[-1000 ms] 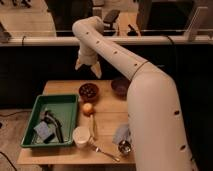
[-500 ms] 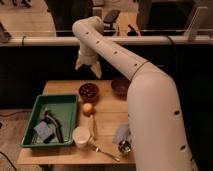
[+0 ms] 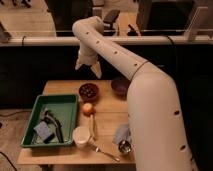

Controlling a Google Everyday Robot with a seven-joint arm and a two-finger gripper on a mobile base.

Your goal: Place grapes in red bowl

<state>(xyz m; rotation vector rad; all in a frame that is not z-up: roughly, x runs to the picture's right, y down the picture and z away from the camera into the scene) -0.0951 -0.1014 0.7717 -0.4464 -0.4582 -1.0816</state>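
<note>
The red bowl (image 3: pixel 89 96) stands on the wooden table near its back edge. A dark lumpy bunch, the grapes (image 3: pixel 89 89), lies inside it. My gripper (image 3: pixel 87 68) hangs in the air high above and slightly behind the bowl. Its two white fingers (image 3: pixel 96 70) point down, spread apart, with nothing between them. The arm curves up and back to the right across the view.
A dark purple bowl (image 3: pixel 120 86) stands right of the red one. A round yellowish fruit (image 3: pixel 88 108) lies in front of it. A green tray (image 3: pixel 69 102) with tools takes the left side. A white cup (image 3: pixel 81 136), a spoon (image 3: pixel 103 151) and a blue cloth (image 3: pixel 121 133) lie near the front edge.
</note>
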